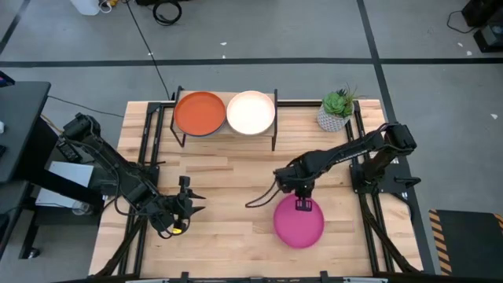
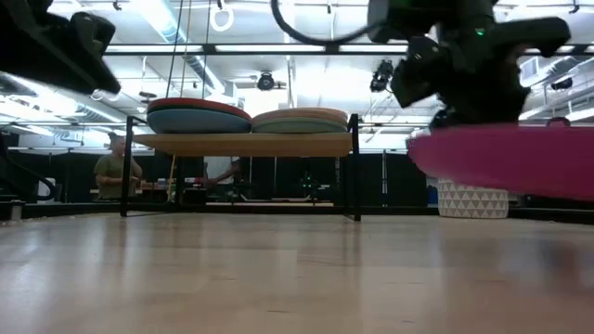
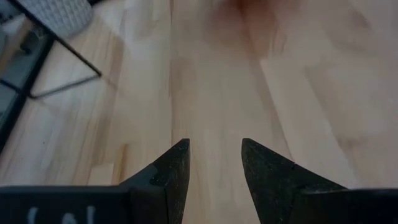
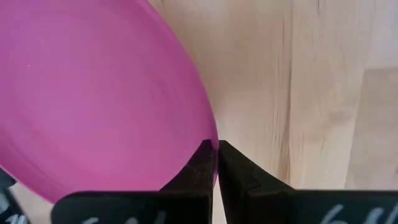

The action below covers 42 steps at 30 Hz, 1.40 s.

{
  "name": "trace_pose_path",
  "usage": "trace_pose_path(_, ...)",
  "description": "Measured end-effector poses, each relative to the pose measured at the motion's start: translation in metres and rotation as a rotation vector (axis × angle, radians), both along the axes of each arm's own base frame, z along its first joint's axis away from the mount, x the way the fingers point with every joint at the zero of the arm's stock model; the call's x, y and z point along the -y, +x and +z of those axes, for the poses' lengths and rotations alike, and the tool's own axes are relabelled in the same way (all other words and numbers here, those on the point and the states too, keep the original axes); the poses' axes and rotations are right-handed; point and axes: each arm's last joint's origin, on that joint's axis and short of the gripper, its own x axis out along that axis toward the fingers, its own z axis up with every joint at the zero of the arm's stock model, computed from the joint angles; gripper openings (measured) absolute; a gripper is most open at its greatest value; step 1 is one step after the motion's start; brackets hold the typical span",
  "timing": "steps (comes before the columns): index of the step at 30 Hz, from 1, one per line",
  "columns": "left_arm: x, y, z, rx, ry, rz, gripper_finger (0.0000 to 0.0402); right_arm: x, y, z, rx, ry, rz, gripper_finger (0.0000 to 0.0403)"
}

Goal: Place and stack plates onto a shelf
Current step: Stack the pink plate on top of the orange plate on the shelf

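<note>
Pale wooden planks make up the bench [image 1: 236, 196], which stands on a grey floor crossed by dark lines. Nearest the front edge, at about five o'clock from the bench's middle, the magenta plate [image 1: 299, 224] is held in the air; the low view shows it well clear of the wood. The right hand [image 1: 303, 204] has its two fingers [image 4: 202, 163] pressed together on the plate's rim, at the plate's twelve o'clock edge. At about eight o'clock, the left hand [image 1: 187, 206] moves well above the planks with its fingers parted by a modest gap and nothing between them. Farther back, at twelve o'clock, stands the shelf [image 1: 228, 135], its wooden top on thin black legs. Two stacks of plates sit side by side on it: the orange plate [image 1: 198, 112] tops the nine o'clock stack, the cream-white plate [image 1: 251, 112] tops the three o'clock one. Well apart at two o'clock of the bench, a small green plant [image 1: 338, 110] stands in a patterned white pot. Beyond the bench, in the low view, a person [image 2: 116, 169] sits in the room.
</note>
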Motion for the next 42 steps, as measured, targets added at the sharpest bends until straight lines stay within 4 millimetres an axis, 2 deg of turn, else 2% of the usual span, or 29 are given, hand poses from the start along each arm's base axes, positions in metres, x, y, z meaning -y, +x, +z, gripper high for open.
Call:
trace_pose_path(3,0.001,0.008,0.002,0.035,0.014,-0.008,0.0153,0.011,0.006,0.007,0.029,0.042,0.003,0.0013)
trace_pose_path(9,-0.011,0.033,-0.005,0.010,0.054,-0.016,0.0153,0.046,0.020,0.024,0.089,0.066,-0.140,0.0013)
trace_pose_path(12,-0.015,0.042,-0.009,0.005,0.122,-0.034,0.0153,0.059,0.021,0.026,0.094,0.091,-0.182,0.0013)
trace_pose_path(16,-0.010,0.052,-0.007,0.073,0.245,-0.090,0.0158,0.074,0.020,0.026,0.105,0.134,-0.199,0.0019)
trace_pose_path(20,-0.003,0.064,-0.008,0.117,0.394,-0.137,0.0180,0.086,0.021,0.027,0.125,0.139,-0.246,0.0015)
trace_pose_path(28,0.002,0.102,-0.010,0.008,0.729,-0.186,0.0233,0.095,0.024,0.028,0.159,0.180,-0.323,0.0018)
trace_pose_path(34,0.002,0.122,-0.011,-0.085,0.966,-0.256,0.0238,0.096,0.025,0.028,0.164,0.181,-0.335,0.0017)
trace_pose_path(39,-0.005,0.134,-0.018,-0.150,1.088,-0.352,0.0238,0.096,0.027,0.028,0.181,0.181,-0.333,0.0018)
trace_pose_path(42,-0.009,0.143,-0.019,-0.126,1.124,-0.335,0.0238,0.096,0.028,0.029,0.192,0.181,-0.332,0.0018)
